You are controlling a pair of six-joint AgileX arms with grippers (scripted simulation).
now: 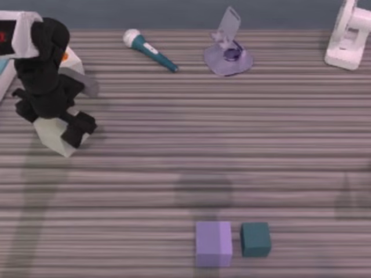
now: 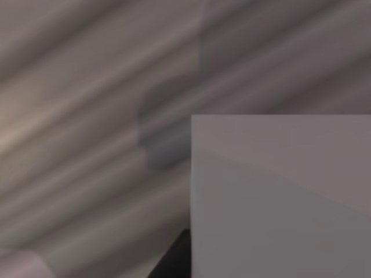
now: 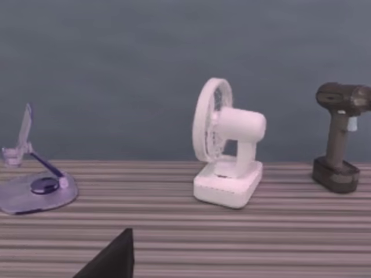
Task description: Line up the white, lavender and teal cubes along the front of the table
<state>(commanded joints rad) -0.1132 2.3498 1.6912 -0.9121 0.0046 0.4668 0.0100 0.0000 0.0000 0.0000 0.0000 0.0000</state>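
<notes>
Lavender cube [image 1: 213, 243] and teal cube [image 1: 255, 239] are seen side by side, just apart, at the table's [image 1: 232, 145] front edge. Far left, the white cube [image 1: 55, 134] is grasped by the left hand [image 1: 72, 124].

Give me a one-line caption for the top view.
Left gripper at the white cube on the left; lavender cube and teal cube wait in front.

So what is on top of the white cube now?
The left gripper is over the white cube, its black fingers down its sides. They cover most of the cube's top; whether they touch it cannot be seen.
</notes>
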